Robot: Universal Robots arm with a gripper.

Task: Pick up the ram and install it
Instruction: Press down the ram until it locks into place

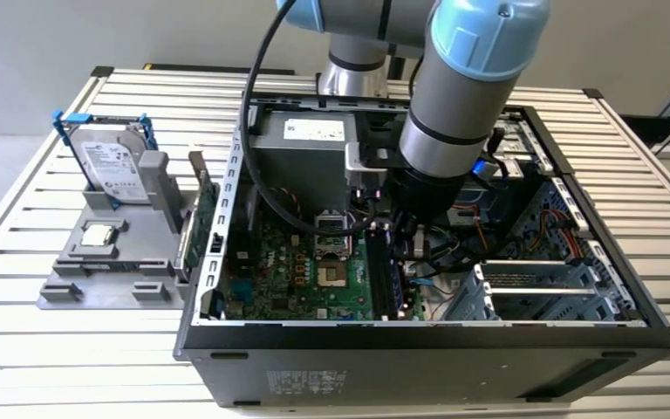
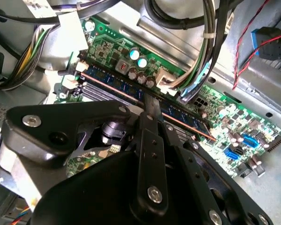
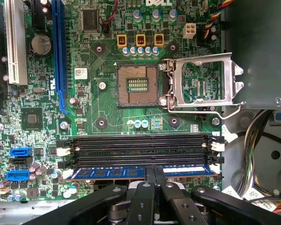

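Black hand point(image 3: 154, 180) was closed on long thin blue-labelled ram stick point(image 3: 110, 172), seated in motherboard's edge-side black slot point(image 3: 140, 161).

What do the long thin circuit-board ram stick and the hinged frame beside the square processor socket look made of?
The long ram stick: apparently laminate circuit board, blue-looking here, carrying dark matte chips. The hinged socket frame: bare metal, judging by its bright silvery sheen and thin stamped edges.

My grey and light-blue jointed arm point(image 1: 457, 105) reaches steeply down, wrist vertical. My black two-fingered end effector point(image 3: 154, 174) points straight down, its fingers point(image 2: 152, 110) drawn close together, nearly parallel.
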